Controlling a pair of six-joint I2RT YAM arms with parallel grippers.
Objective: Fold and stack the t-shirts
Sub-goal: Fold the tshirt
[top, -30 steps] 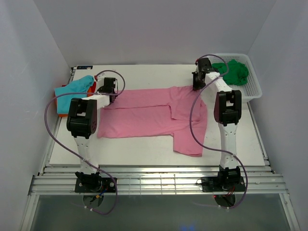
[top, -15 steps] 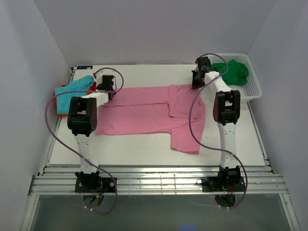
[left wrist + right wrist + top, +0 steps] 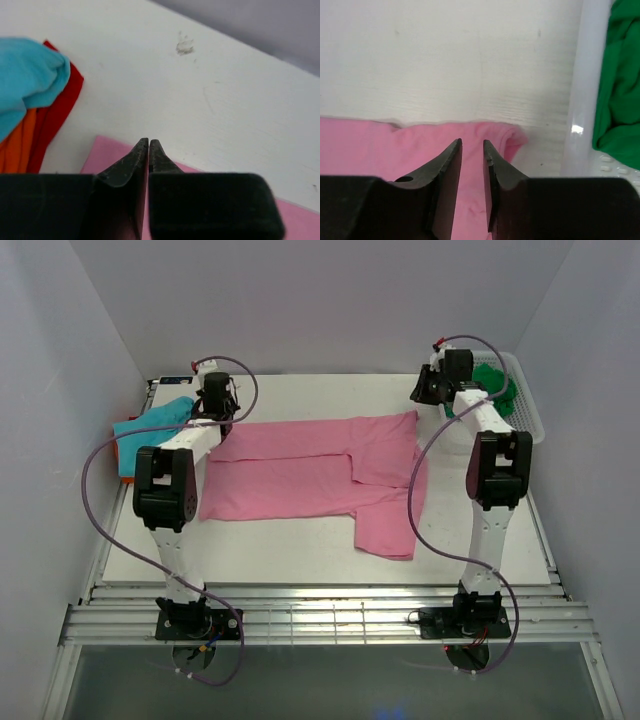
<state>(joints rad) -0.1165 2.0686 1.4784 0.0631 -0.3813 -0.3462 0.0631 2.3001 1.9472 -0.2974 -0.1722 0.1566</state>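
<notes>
A large pink t-shirt (image 3: 300, 470) lies spread on the white table, its lower part folded up and one sleeve hanging toward the front. My left gripper (image 3: 215, 392) (image 3: 149, 141) hovers over its far left corner (image 3: 105, 150), jaws parted by only a thin slit with nothing in it. Over the far right corner (image 3: 370, 145) my right gripper (image 3: 430, 390) (image 3: 472, 141) stands open, and the cloth lies below the gap. A teal t-shirt (image 3: 155, 422) (image 3: 30, 70) rests on an orange one (image 3: 128, 465) (image 3: 20, 145) at the left. A green t-shirt (image 3: 495, 380) (image 3: 620, 90) sits in the basket.
A white mesh basket (image 3: 525, 425) (image 3: 580, 100) stands at the back right, close to my right gripper. Grey walls close in the table on the left, back and right. A metal rail (image 3: 320, 620) carries both arm bases at the near edge.
Both grippers let go of the pink shirt's far corners, opened and drew back toward the far edge. The shirt's far edge now lies flat and further back.
</notes>
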